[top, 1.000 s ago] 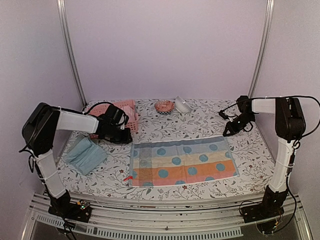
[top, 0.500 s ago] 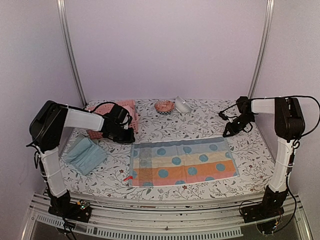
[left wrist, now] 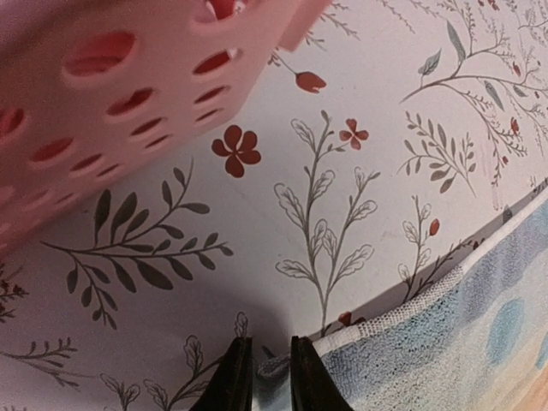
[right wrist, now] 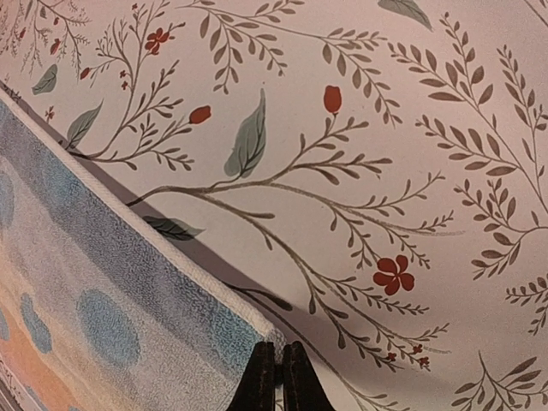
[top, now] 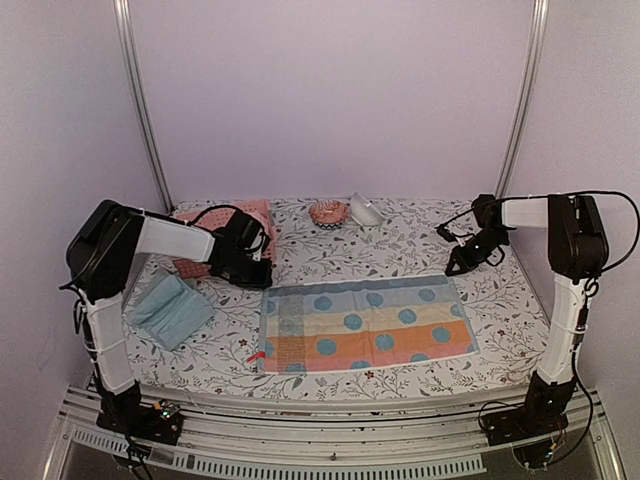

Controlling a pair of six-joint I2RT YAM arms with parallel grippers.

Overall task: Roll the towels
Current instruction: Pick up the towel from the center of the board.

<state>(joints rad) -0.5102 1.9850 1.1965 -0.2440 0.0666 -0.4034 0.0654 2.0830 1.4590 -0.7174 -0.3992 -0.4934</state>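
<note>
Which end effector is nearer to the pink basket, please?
Left: the left end effector sits just beside the basket; the right end effector is across the table.

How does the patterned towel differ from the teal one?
The patterned towel lies spread flat; the teal towel is folded small. The patterned towel has blue, cream and orange bands with blue dots; the teal towel is plain. The patterned towel sits centre, the teal towel left. Both lie on the table, unrolled.
</note>
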